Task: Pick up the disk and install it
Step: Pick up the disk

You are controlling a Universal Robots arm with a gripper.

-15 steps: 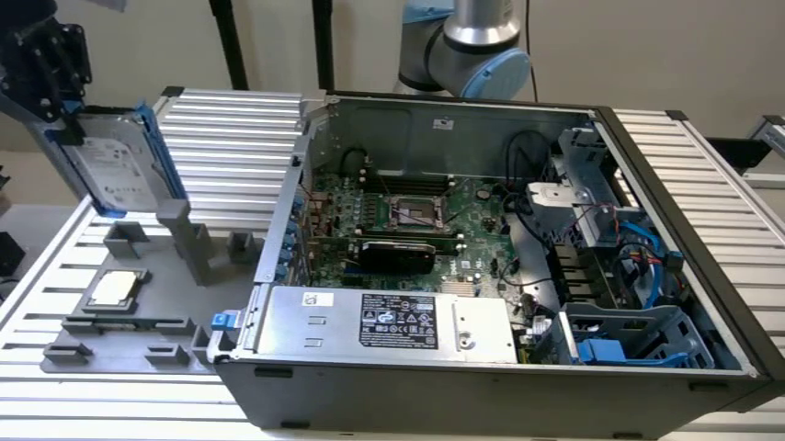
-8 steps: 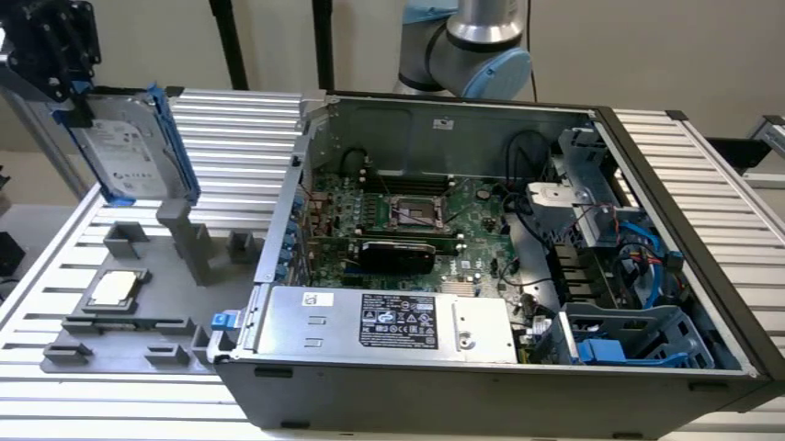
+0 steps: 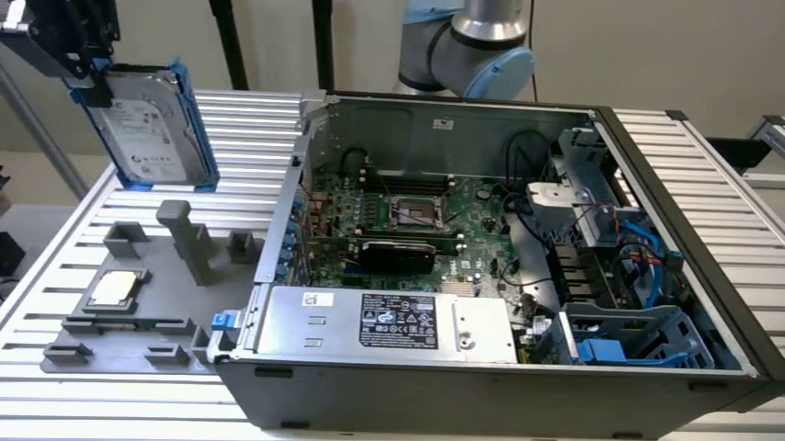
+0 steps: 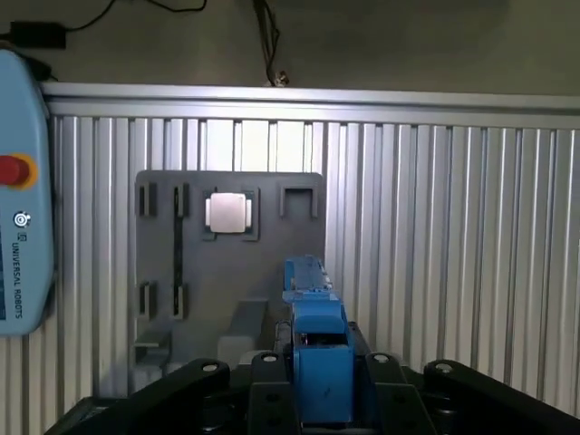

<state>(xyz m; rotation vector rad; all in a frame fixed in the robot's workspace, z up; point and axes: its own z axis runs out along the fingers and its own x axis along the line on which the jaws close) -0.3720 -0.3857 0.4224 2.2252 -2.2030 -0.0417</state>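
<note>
Claw (image 4: 322, 373): closed on the disk, with a black finger on either side of its blue frame; in the exterior view the claw (image 3: 88, 81) sits at the upper left, gripping the disk's top end
Disk (image 3: 153, 124): lifted clear of the tabletop and hanging upright with a slight tilt, white label facing the exterior camera; the wrist view shows its blue edge (image 4: 308, 290) end-on, running away from the claw
Under the disk: a grey fixture plate (image 3: 123, 340) lies flat on the tabletop at the exterior view's left, well below the disk, with raised posts and empty slots
Processor chip (image 3: 113, 289): small, square and silver, seated in a recess of the fixture plate (image 4: 227, 272); in the wrist view the chip (image 4: 227, 213) is beyond the disk's far end
Computer case (image 3: 491, 386): open on its side, just beside the fixture plate on the exterior view's right
Inside the case: motherboard (image 3: 417, 211) in the middle, power supply (image 3: 392, 322) along the near wall, blue drive cage (image 3: 638, 335) in the near right corner
Robot arm (image 3: 472, 41): a pale blue joint behind the case
Teach pendant (image 4: 18, 199): pale blue, lying on the tabletop (image 4: 453, 227) beside the fixture plate
Tabletop (image 3: 50, 395): ribbed aluminium
</note>
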